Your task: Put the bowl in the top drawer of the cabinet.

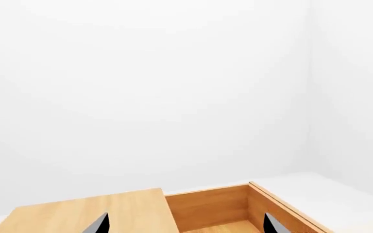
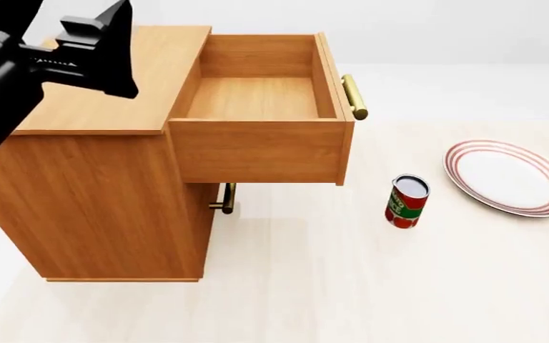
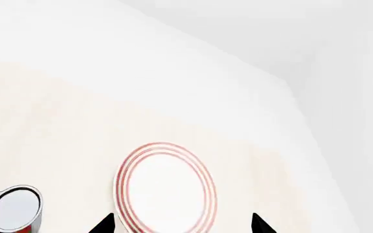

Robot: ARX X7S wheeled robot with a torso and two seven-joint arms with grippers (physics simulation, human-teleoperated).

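The bowl is out of view in all three views. The cabinet [image 2: 103, 193] stands at the left on the floor, and its top drawer [image 2: 255, 151] is pulled out, showing a bare wooden inside and a brass bar handle [image 2: 354, 96]. My left gripper [image 1: 186, 224] is open above the cabinet top [image 1: 89, 211] and the drawer's back corner [image 1: 212, 206], holding nothing. The left arm [image 2: 74, 50] shows dark over the cabinet's far left. My right gripper [image 3: 182, 224] is open over the floor, with nothing between its fingers.
A flat red-rimmed white plate [image 2: 510, 177] lies on the floor at the right, below the right gripper [image 3: 165, 189]. A red can [image 2: 407, 201] stands upright between plate and cabinet. The lower drawer's small brass handle [image 2: 225, 199] sits under the open drawer.
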